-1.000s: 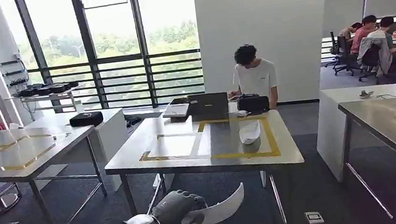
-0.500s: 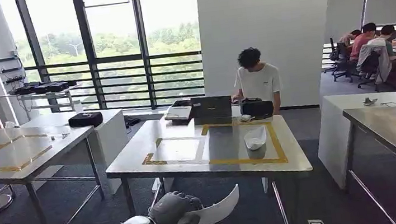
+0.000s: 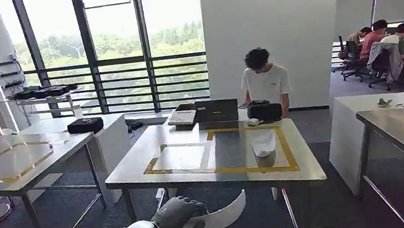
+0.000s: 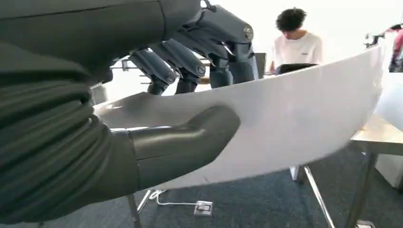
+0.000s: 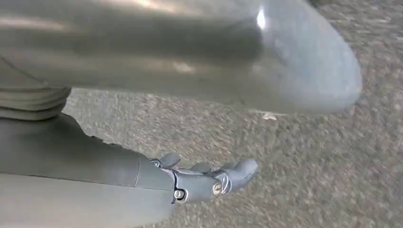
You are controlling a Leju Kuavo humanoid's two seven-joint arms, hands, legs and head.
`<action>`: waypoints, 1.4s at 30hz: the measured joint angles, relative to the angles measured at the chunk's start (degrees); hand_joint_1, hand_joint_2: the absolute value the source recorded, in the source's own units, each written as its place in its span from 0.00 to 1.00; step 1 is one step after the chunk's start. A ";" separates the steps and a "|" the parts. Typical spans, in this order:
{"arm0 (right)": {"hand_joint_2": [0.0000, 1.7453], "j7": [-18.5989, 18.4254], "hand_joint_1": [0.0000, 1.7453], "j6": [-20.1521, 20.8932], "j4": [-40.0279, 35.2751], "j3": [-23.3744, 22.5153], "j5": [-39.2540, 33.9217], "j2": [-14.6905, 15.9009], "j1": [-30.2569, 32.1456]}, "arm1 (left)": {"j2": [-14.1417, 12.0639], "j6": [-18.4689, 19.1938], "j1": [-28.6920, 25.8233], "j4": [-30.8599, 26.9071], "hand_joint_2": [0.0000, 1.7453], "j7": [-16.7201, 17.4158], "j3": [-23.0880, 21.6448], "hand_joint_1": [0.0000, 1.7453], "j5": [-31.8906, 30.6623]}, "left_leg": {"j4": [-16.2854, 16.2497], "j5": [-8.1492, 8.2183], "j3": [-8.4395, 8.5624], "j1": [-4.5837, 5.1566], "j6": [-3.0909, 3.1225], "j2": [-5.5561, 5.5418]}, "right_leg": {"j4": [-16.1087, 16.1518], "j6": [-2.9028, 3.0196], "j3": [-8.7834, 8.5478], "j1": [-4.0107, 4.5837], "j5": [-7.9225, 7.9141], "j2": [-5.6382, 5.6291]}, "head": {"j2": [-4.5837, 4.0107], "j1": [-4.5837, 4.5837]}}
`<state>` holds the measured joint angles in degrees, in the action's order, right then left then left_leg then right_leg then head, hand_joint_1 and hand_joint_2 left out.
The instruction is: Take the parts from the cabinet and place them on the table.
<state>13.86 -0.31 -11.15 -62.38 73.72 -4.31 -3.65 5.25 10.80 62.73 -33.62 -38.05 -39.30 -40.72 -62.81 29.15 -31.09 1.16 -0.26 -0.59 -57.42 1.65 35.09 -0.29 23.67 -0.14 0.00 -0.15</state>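
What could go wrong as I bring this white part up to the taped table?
1. The curved white part sticks out well past the left hand and sits below the steel table top, so its free end could catch the near edge when raised.
2. Another white part already lies inside the yellow tape frame; setting down close to it might knock it.
3. A person stands at the far side, so a long reach could crowd them.

No text, label, brand, number or sign can be read anywhere in these views; nothing on the tables or the held part carries legible marking.
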 joint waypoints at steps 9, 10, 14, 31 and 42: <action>0.00 -0.04 0.00 0.00 0.00 -0.02 0.00 0.00 0.07 | -0.04 -0.15 0.30 1.27 1.00 -0.63 -0.04 1.00 0.02 | 2.47 -5.79 -7.14 -1.85 -1.83 0.51 | -0.13 -1.58 -5.68 -1.30 5.40 -0.37 | -0.02 0.33; 0.00 -0.04 0.00 -0.09 0.00 -0.02 0.00 0.00 0.00 | -0.18 -0.22 0.37 1.55 1.00 -0.74 -0.04 1.00 0.04 | 4.77 -7.24 -7.09 -1.79 -1.49 0.85 | -0.66 -2.08 -6.38 -1.05 6.31 -0.31 | -0.09 0.61; 0.00 -0.04 0.00 -0.22 0.00 -0.02 0.00 0.02 -0.22 | 0.20 -0.57 0.37 1.75 1.00 -0.74 -0.11 1.00 0.15 | 4.54 -5.75 -5.04 -1.92 0.63 0.26 | -0.75 -3.47 -7.48 -1.07 6.48 -0.16 | -0.11 1.49; 0.00 -0.26 0.00 0.20 0.00 -0.02 0.52 0.11 0.32 | 1.16 0.07 0.96 2.56 1.00 -1.11 -0.52 1.00 0.17 | -4.75 0.62 1.52 0.00 0.15 -0.23 | -0.27 0.74 0.01 1.07 -0.17 -0.64 | -0.20 6.68; 0.00 -0.42 0.00 0.11 0.00 -0.04 0.52 0.09 0.10 | 0.88 0.15 0.12 3.12 1.00 -1.27 -0.79 1.00 0.15 | 4.05 -6.30 -6.51 -1.23 0.07 0.45 | 0.20 -1.38 -7.21 0.33 7.75 -0.99 | -0.24 12.31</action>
<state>13.44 -0.20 -11.15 -62.42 74.25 -4.22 -3.56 6.12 10.95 62.84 -30.49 -39.32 -40.09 -40.57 -58.76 22.84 -37.60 -0.06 -0.19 -0.14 -57.22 0.27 27.88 0.04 31.42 -1.13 -0.24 12.15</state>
